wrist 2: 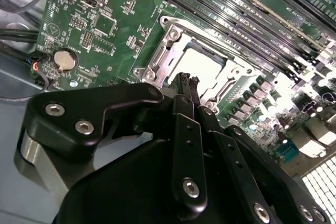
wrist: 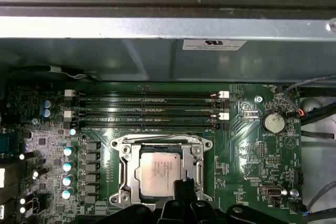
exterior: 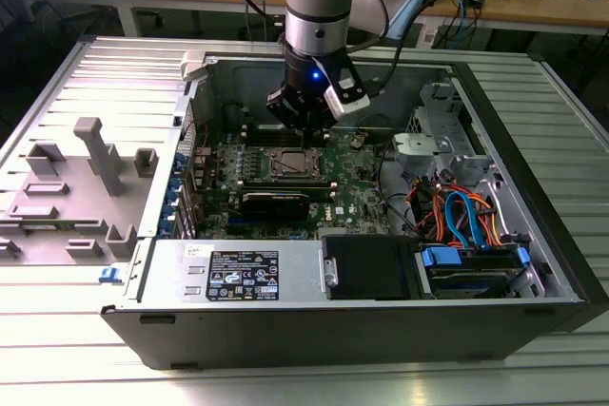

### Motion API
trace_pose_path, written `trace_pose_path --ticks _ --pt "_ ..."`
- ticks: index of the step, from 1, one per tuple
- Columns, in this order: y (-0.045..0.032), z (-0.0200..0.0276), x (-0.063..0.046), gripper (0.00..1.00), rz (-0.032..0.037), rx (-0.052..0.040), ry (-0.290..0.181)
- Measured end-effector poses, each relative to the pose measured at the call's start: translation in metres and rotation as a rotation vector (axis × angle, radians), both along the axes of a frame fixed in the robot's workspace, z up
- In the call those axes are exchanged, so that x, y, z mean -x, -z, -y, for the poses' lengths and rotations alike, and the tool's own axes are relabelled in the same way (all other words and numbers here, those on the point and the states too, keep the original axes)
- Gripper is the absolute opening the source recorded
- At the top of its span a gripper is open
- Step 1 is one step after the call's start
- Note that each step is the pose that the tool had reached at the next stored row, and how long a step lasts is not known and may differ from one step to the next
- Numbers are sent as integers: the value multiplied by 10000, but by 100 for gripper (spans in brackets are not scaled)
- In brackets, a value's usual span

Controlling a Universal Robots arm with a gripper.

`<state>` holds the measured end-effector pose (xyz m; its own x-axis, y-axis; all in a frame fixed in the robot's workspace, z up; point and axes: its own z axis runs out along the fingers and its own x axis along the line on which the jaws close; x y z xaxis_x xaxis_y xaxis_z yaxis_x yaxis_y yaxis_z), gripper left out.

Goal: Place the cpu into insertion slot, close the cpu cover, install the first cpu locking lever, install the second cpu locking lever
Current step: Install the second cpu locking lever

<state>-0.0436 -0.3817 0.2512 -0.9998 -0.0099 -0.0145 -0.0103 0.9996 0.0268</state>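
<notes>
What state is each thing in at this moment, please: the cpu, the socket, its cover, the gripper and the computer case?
cpu: seated flat in the insertion slot, silver top up.
insertion slot: occupied by the chip.
cpu cover: down, framing the chip.
gripper: fingers shut together, empty, poised at the socket's edge.
computer case: lying on its side, side panel off, board exposed.
coin battery: seated in its holder.

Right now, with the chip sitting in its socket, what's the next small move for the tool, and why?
Probably a slight descent onto the socket edge below it. The cpu lies flat in the insertion slot with the cpu cover framing it, and the shut tool hangs at that frame's edge; whether it touches, I cannot tell.
</notes>
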Motion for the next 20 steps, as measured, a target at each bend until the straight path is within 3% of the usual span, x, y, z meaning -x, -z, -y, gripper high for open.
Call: trace_pose_path --ticks 4,9,15,20 --pt "-6 51 0 11 0 0 0" --pt "-5 230 0 11 1 -1 0" --pt "-6 402 0 11 1 0 0" --pt "-6 426 0 11 1 0 1"
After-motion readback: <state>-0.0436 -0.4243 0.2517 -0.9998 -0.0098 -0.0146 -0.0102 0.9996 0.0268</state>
